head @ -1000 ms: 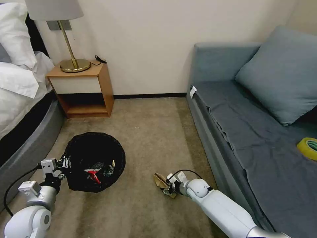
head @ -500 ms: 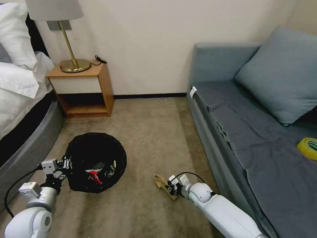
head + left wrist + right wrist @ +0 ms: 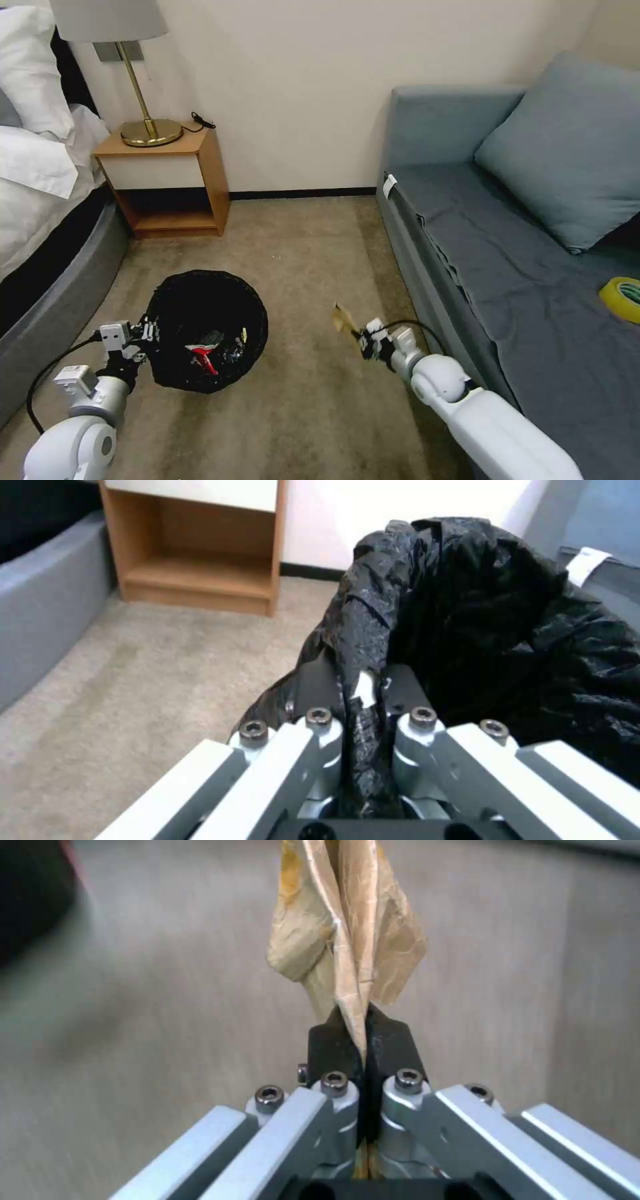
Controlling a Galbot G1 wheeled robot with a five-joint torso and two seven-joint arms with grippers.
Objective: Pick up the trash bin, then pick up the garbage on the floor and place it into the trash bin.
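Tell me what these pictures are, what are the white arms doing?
They belong to a robot tidying a bedroom. One picture comes from a camera on its head, looking down at the carpet. The other two come from cameras on its wrists, so you see each end effector up close. The left end effector pinches the rim of the black bin, which already holds some litter. The right end effector pinches a crumpled tan paper, held above the floor beside the sofa.

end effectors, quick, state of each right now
Left end effector: shut on the trash bin rim.
Right end effector: shut on the crumpled tan paper.
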